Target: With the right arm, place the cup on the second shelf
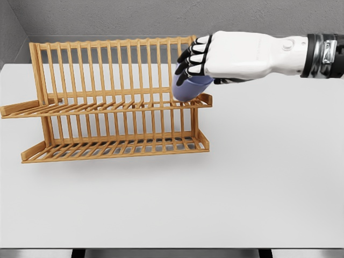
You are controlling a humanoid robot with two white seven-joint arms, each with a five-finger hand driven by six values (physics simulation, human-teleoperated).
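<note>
Item: cup [189, 88] — bluish-purple, upper middle of the frame, gripped from above by the right hand [207, 59], whose dark-tipped fingers curl over its top edge. Only its lower body shows beneath the hand.

Item: rack [115, 102] — wooden, two-tiered, left half of the frame, standing on the white worktop [258, 183]. Upper shelf [107, 109] is slatted, with an upright row of bars behind; a lower shelf sits beneath and forward.

Position: cup sits at the right end of the upper shelf, its base at or just above the slats — contact cannot be told for certain.

Step in hand, as judged: placement, late stage.

Next move calls for: settling the base flat on the slats, then opening the fingers gently and lifting clear without tipping the cup.

Left arm: not visible.
</note>
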